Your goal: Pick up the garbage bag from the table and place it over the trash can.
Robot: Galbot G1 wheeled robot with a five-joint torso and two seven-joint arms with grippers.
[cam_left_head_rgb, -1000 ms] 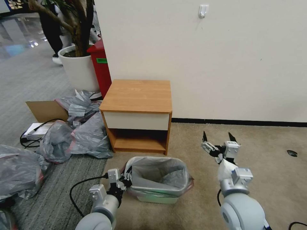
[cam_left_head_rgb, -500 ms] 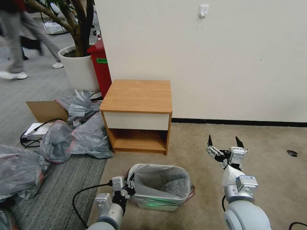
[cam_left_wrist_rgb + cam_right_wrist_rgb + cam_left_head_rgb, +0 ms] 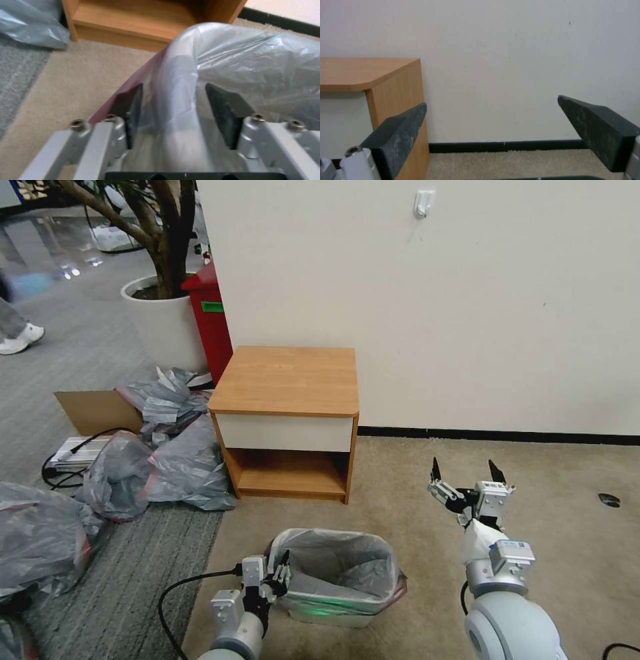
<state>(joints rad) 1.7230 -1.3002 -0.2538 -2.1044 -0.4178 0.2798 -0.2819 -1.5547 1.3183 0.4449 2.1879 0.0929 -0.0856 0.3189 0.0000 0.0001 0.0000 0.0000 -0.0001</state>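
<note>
Floor: beige carpet (image 3: 413, 500) under both grippers; grey ribbed carpet (image 3: 113, 573) off to the left gripper's outer side.
Wall: plain cream wall (image 3: 433, 307) with dark baseboard, straight ahead of the right gripper.
Table: orange-brown table (image 3: 288, 380) with white drawer front, against the wall, beyond the left gripper; top bare, lower shelf bare as far as visible.
Trash can: cream trash can (image 3: 331, 617), on the beige carpet in front of the table, just beside the left gripper on its inner side.
Garbage bag: grey garbage bag (image 3: 340, 567) lining the can, draped over the rim, pinkish-red band hanging outside.
Left gripper: left gripper (image 3: 279, 573) low at the can's near-left corner; fingers (image 3: 131, 107) spread apart, straddling the bag-covered rim, no squeeze visible.
Right gripper: right gripper (image 3: 467, 473) raised over bare carpet, well apart from the can, fingers (image 3: 400, 130) wide apart, holding nothing.
Clutter: loose grey plastic sacks (image 3: 160, 460), cardboard (image 3: 97, 410), red box (image 3: 210, 317), white planter (image 3: 160, 323), all past the left gripper's outer side.
</note>
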